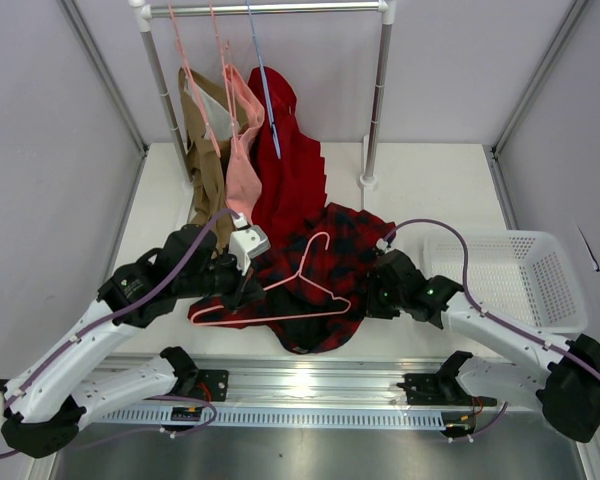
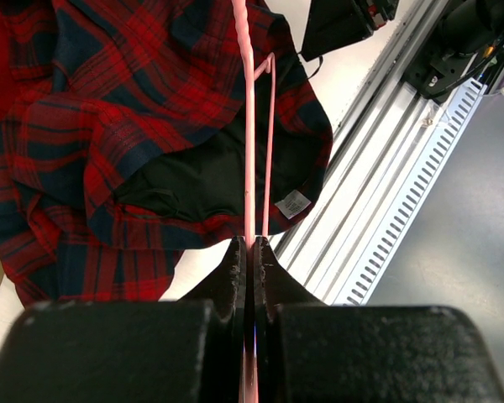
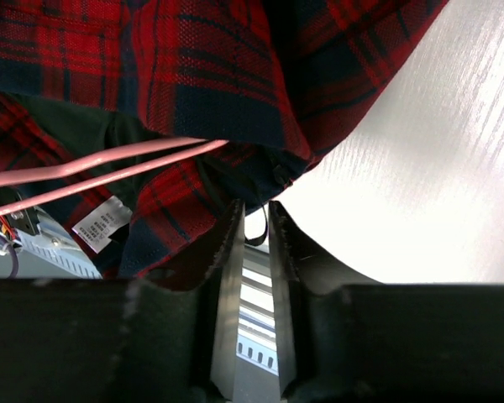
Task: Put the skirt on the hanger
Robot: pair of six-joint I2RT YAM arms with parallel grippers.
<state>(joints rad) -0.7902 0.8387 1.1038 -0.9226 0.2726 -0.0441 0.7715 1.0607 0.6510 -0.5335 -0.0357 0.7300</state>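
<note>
left claw [image 2: 250, 248] pinches hanger [image 2: 249, 126] atop skirt [image 1: 342, 240]; right claw [image 3: 254, 215] near basket [image 1: 490, 236], grip impossible to tell.

Top view looks down from behind; both close wrist views share skirt [image 2: 92, 109] and hanger [image 2: 249, 126].

**Hidden and cut-off items**

Right wrist view: the skirt [image 3: 193, 75] hem meets the right gripper [image 3: 256, 220] tips, but whether cloth is pinched is indeterminate. Left wrist view: the hanger [image 2: 250, 126] is cut off by the top edge. The print on the label [image 2: 292, 204] is too small to read.
</note>
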